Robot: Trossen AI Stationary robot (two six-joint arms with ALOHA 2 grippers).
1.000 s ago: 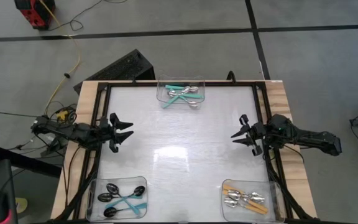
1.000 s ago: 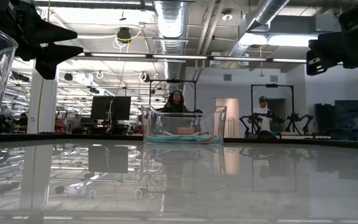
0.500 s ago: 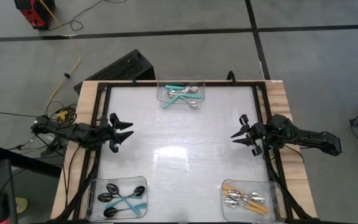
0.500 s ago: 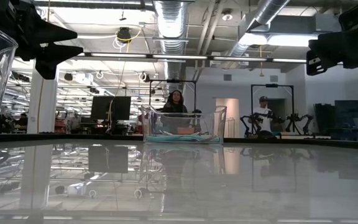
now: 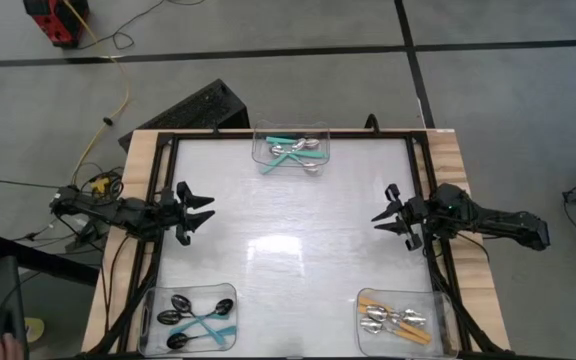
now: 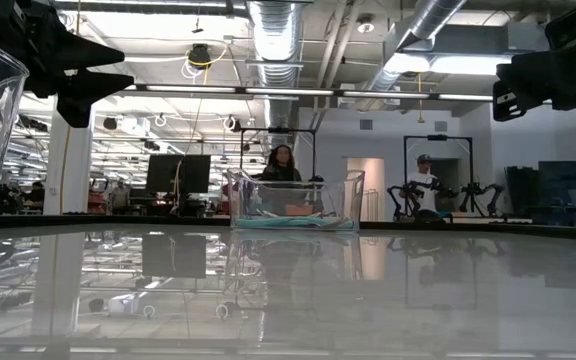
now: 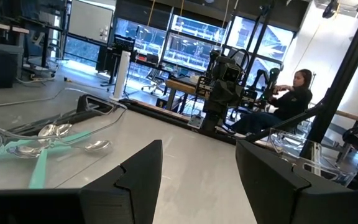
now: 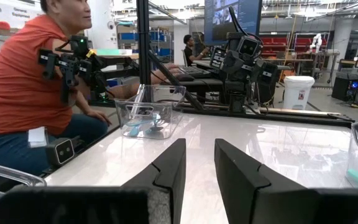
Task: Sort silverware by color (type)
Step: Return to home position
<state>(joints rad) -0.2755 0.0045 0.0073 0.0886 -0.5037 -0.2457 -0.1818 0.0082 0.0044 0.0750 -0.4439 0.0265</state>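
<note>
Left hand (image 5: 210, 209): fingers apart, empty, at the worktop's (image 5: 298, 235) left edge.
Right hand (image 5: 379, 217): fingers apart, empty, at the right edge.
Black spoons (image 5: 190, 314): near-left bin (image 5: 150, 300).
Orange spoons (image 5: 394, 320): near-right bin (image 5: 442, 312).
Teal-handled silver spoons (image 5: 294, 152): far middle bin (image 5: 262, 138).

Two matte-black arms (image 5: 108, 212), angular forked pincers (image 5: 204, 209)

Wrist views: close behind own fingers; left gripper (image 7: 197, 146), right gripper (image 8: 199, 142) face each other across shared table (image 5: 298, 190). High view: overhead, far, straight down, whole table. Low view: table-top height, level across table, bin (image 6: 353, 205) ahead beyond both grippers.
</note>
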